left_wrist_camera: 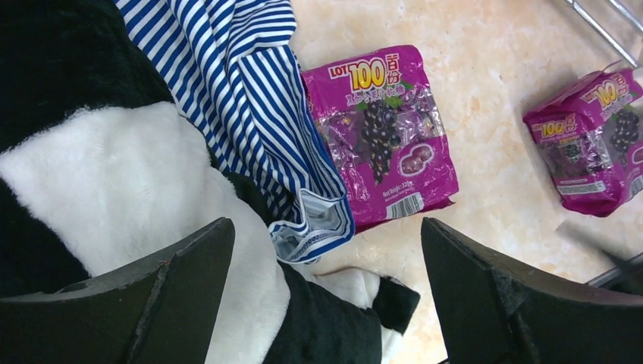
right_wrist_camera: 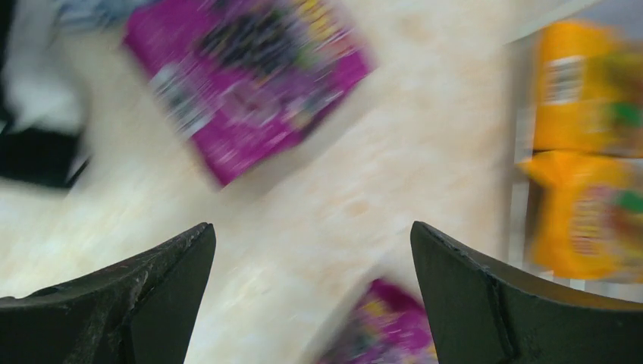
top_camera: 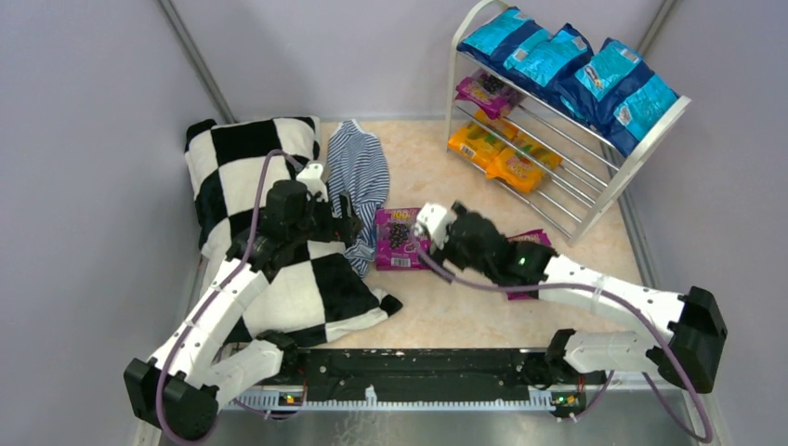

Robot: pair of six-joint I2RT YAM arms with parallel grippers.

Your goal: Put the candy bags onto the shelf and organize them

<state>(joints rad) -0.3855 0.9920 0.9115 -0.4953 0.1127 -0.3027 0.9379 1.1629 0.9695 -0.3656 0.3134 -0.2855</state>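
With left tool (left_wrist_camera: 326, 227) and right tool (right_wrist_camera: 311, 227) held agape and empty, a purple candy bag (left_wrist_camera: 588, 144) half-hidden overhead is shown plainly wrist-side.

A purple candy bag (left_wrist_camera: 387, 136) lies against the striped cloth (left_wrist_camera: 243, 91).
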